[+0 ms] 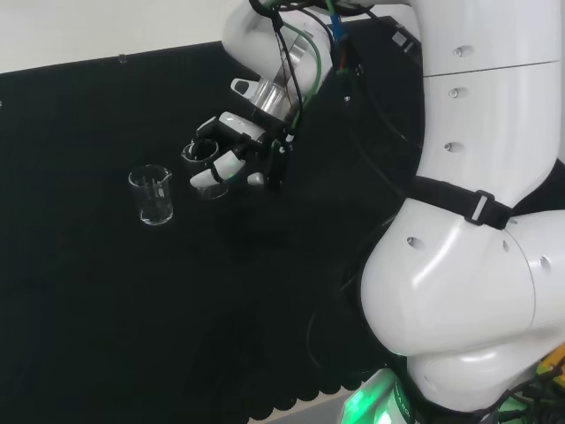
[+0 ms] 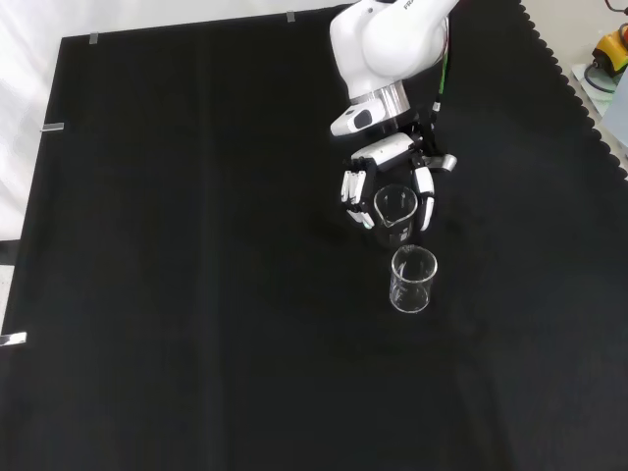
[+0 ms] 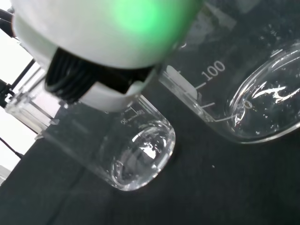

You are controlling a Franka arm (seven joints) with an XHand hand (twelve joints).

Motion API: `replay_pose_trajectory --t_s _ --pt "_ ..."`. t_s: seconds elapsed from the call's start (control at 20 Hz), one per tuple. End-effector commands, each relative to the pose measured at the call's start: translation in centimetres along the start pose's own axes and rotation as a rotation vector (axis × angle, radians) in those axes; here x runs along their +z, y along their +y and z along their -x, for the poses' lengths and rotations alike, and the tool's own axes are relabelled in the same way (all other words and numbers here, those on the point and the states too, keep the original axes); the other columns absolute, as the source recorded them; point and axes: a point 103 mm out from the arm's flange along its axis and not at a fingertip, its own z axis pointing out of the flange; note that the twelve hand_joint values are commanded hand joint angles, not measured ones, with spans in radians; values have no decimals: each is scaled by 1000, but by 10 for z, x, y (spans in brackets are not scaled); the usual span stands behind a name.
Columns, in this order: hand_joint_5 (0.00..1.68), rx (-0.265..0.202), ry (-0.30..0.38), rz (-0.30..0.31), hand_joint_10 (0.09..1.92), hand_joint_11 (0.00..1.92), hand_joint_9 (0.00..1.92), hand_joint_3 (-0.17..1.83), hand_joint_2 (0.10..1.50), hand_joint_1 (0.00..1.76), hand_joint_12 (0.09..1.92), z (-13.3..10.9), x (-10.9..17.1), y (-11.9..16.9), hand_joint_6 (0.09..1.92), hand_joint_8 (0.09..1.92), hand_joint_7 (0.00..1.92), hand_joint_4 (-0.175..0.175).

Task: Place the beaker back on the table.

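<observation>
The hand (image 2: 392, 172) has its fingers (image 2: 351, 186) curled around a clear beaker (image 2: 393, 211), holding it upright at the cloth (image 2: 177, 245); whether its base touches is unclear. In the wrist view printed measuring marks show on the glass. A second beaker (image 2: 413, 279) stands just beside it, nearer the camera in the front view.

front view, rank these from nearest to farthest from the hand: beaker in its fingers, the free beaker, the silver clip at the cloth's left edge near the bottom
1. The held beaker, between the fingers of the hand.
2. The free beaker, standing on the cloth just below the held one.
3. The silver clip, far off at the cloth's left edge.
</observation>
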Motion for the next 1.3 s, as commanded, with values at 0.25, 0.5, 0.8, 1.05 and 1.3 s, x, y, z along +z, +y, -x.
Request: replay_pose_trajectory --t_s 0.25,0.5,0.8,1.05,1.3 --pt "1231 11 0 -46 871 932 1323 967 453 1446 866 15 7 -2 836 461 1450 -175" --pt "1234 8 3 -43 872 934 1321 966 453 1446 867 19 7 -2 833 451 1454 -175" --pt "1246 3 -2 -21 855 935 1326 958 453 1446 866 21 8 -2 810 406 1474 -175" --pt "1249 6 -5 -11 855 935 1324 957 453 1446 866 22 10 -4 807 397 1478 -175" --pt "1254 12 -6 -13 858 934 1311 954 455 1446 865 25 12 -5 806 393 1484 -175"
